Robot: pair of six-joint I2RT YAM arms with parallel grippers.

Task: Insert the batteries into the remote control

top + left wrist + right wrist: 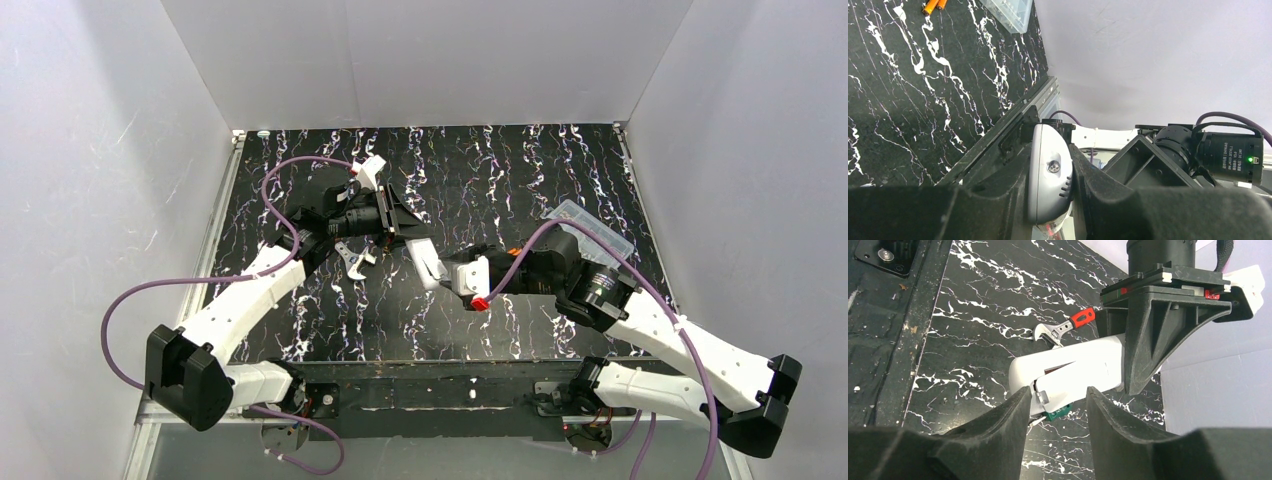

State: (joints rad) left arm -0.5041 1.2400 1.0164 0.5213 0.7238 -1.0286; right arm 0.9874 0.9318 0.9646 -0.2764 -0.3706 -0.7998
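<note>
The left gripper (pixel 400 228) is clenched on the remote (pixel 1073 362) and holds it up off the table (pixel 500 180) near the middle, back side turned toward the right arm. The right gripper (pixel 1057 400) is released, with its jaws spread either side of the remote's free end and nothing pinched between them that I can see. The cover (pixel 1063 385) on the back looks only part-lifted: a dark gap runs along it, and a bit of something green (pixel 1058 413) pokes out below. Neither battery is in. The batteries (pixel 934 5) lie together on the table over to the right, just beside a clear box (pixel 1010 12) and well apart from the remote. A red-handled wrench (pixel 1060 330) lies on the table under the left arm.

What worries me is that the remote is gripped at one end only. A push or pull on the cover from the right side could lever it round in the left jaws or slide it out altogether. If the cover pops free with nothing gripping it, it will likely drop to the table and skid off somewhere awkward. The batteries are round and slim, so a clumsy pinch could send them rolling against the box, where the fingers would have little room. I cannot see the recess well enough to judge which way round they should go, so loading them backwards is also a risk.
</note>
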